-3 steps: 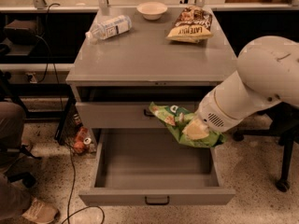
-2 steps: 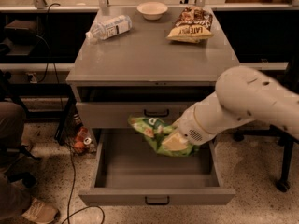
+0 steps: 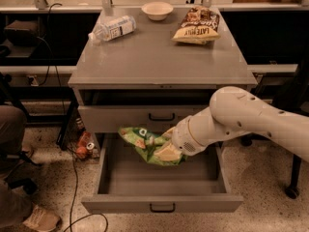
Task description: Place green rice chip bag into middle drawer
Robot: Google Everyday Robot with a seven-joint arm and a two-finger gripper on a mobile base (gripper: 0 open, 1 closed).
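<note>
The grey bench (image 3: 159, 57) stood on a speckled floor (image 3: 270, 216), with dark shelving behind it. On its top lay a clear bottle (image 3: 112, 28) on its side at the back left, a pale bowl (image 3: 157, 9) at the back middle, and a yellow bag (image 3: 197, 25) at the back right. The upper drawer (image 3: 120, 119) was shut. The drawer (image 3: 161, 203) below it was pulled fully out. The white arm (image 3: 251, 120) reached in from the right. The claw (image 3: 166, 152) was closed on the green bag (image 3: 145, 141), which hung crumpled over the drawer's back half, clear of its floor. A cable (image 3: 72, 178) trailed down the floor at the left, beside a shoe (image 3: 41, 219).
</note>
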